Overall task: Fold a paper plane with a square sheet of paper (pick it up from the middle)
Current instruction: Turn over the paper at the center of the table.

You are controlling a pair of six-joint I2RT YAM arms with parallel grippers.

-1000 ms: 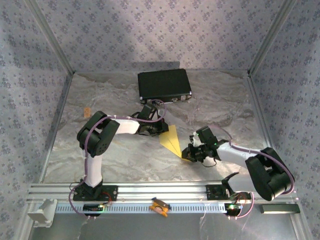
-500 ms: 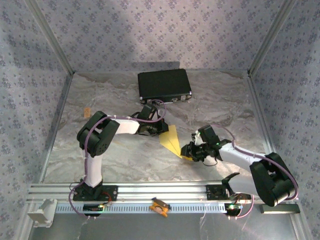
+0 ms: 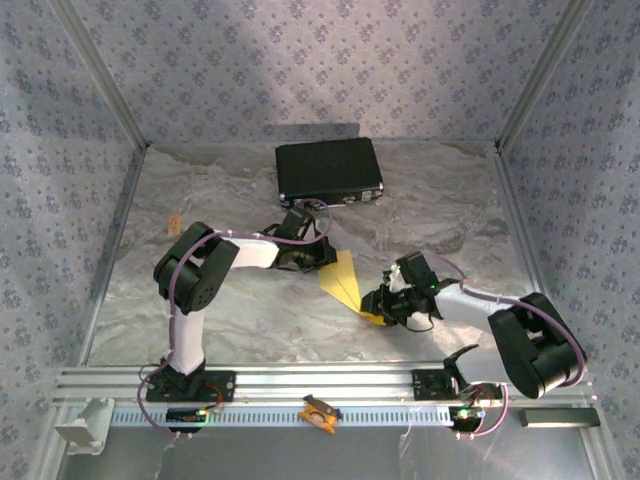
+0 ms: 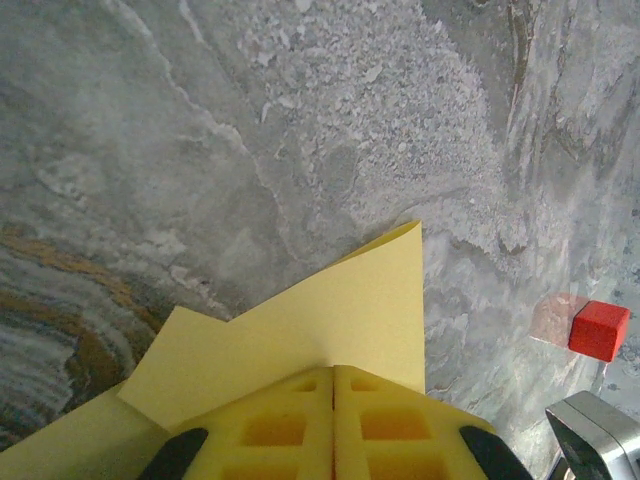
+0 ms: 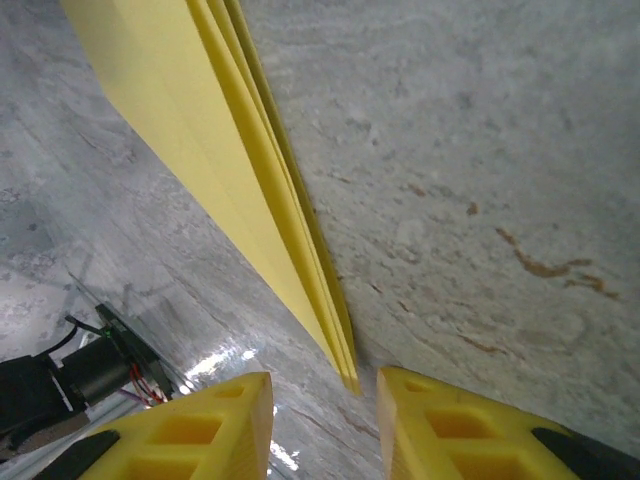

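The yellow paper plane (image 3: 345, 282) lies folded and slim on the marbled table, between the two arms. My left gripper (image 3: 322, 258) is shut on its wide rear end; in the left wrist view the paper plane (image 4: 330, 310) fans out from between the closed left gripper (image 4: 333, 372). My right gripper (image 3: 372, 305) stands open at the pointed nose. In the right wrist view the layered paper plane (image 5: 230, 130) tapers to a tip in the gap of the right gripper (image 5: 325, 385), and neither finger touches it.
A black case (image 3: 329, 170) lies at the back centre. A small orange clip (image 3: 318, 411) rests on the front rail. A red cube (image 4: 599, 330) sits to the right of the left gripper. Metal frame posts and patterned walls enclose the table.
My right gripper has opened and let go of the plane's nose, turning slightly. The left gripper has kept its hold and has not moved.
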